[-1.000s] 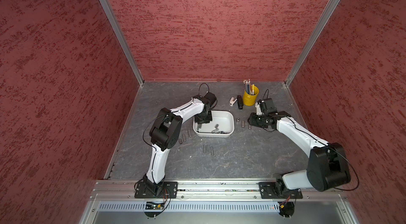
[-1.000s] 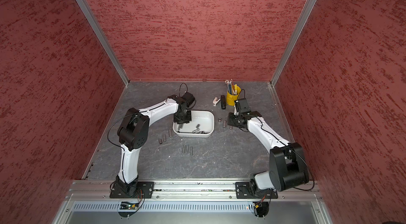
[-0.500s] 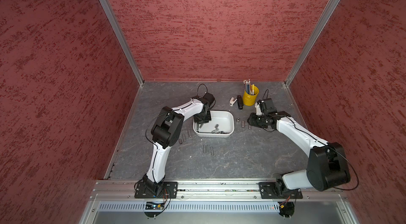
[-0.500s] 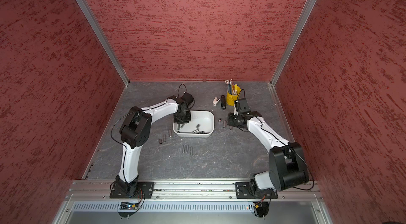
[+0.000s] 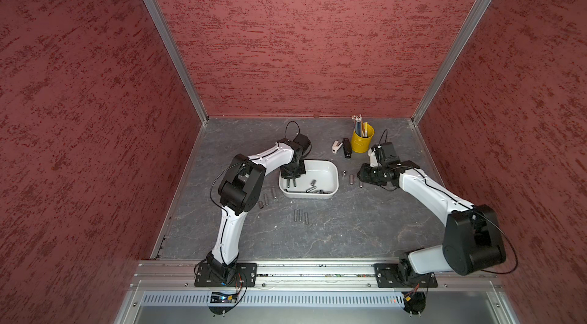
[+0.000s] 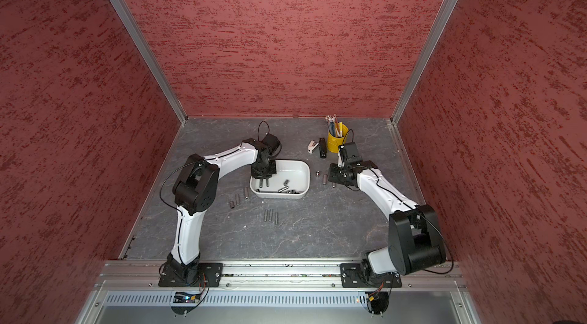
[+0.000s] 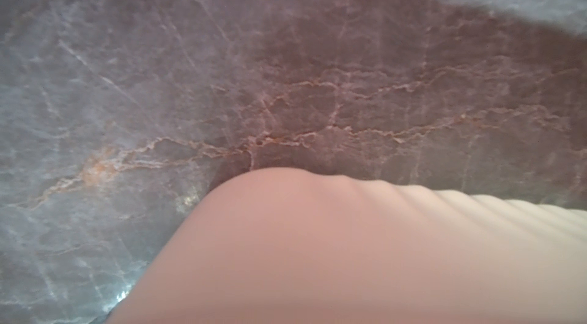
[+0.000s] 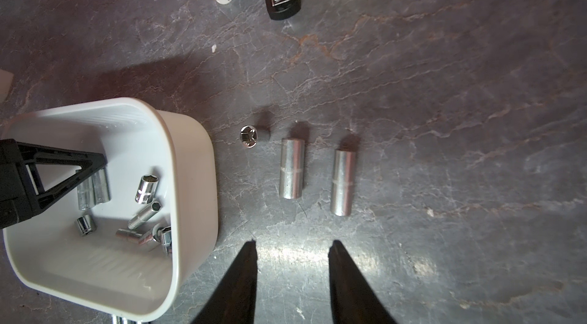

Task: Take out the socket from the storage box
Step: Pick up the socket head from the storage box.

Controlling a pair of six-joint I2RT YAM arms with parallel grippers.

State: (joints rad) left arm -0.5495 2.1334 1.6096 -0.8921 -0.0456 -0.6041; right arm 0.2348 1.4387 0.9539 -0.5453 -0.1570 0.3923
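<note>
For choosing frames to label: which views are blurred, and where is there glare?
Left wrist view: the box rim is very near, out of focus and tinted pink. Right wrist view: sharp, with glare on the table by the right gripper. Both top views: sharp, evenly lit, things small.

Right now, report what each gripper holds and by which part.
Right gripper: nothing, fingers apart over the table. Left gripper: shut at two sockets in the storage box; a hold cannot be told.

Grey stone-look table (image 5: pixel 349 236) carries storage box (image 5: pixel 324 169), loose sockets (image 5: pixel 298 215), stapler (image 5: pixel 347 148) — and yellow pencil bucket (image 5: pixel 362 142).
</note>
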